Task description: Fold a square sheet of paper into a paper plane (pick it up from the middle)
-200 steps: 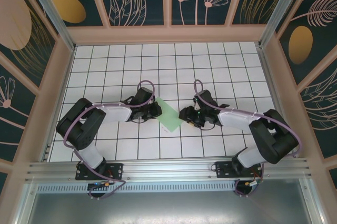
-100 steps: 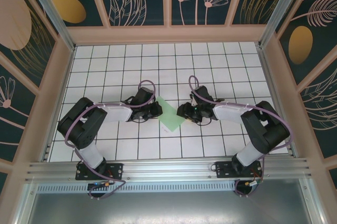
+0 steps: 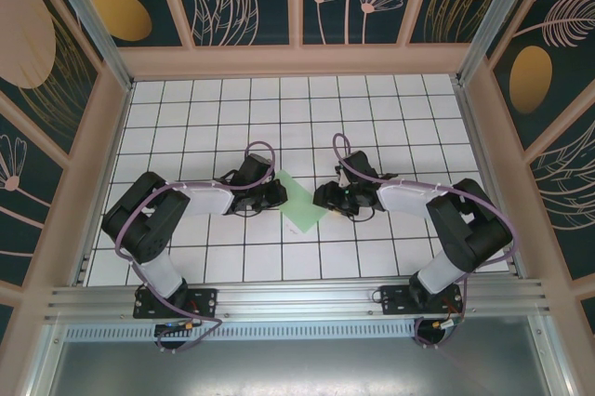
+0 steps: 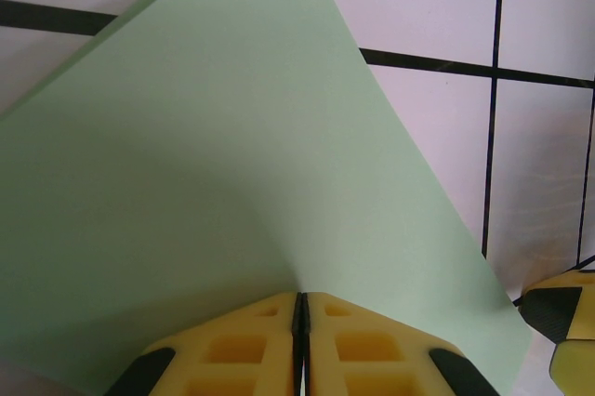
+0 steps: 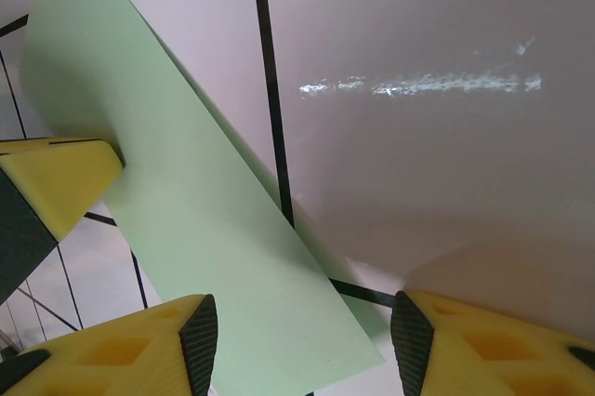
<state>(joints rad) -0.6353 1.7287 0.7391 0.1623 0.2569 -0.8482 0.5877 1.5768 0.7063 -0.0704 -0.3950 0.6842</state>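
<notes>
The square sheet of paper (image 3: 299, 203), pale green, lies slanted between the two arms, one edge raised off the tiles. My left gripper (image 3: 277, 195) is shut on its left edge; in the left wrist view the yellow pads (image 4: 299, 298) meet on the paper (image 4: 214, 182). My right gripper (image 3: 322, 198) stands open at the sheet's right side. In the right wrist view the paper (image 5: 214, 219) runs down between its two apart jaws (image 5: 302, 322), touching neither. A second green layer shows under the edge. A paper plane is out of view.
White grid tiles (image 3: 372, 126) cover the floor, ringed by a wooden frame (image 3: 297, 61) and patterned walls. A metal rail (image 3: 297, 298) runs along the near edge by the arm bases. A left finger (image 5: 56, 178) shows in the right wrist view.
The right arm has folded in, and its gripper has moved slightly left and up, closer to the paper's right edge. The left gripper and the paper have stayed put.
</notes>
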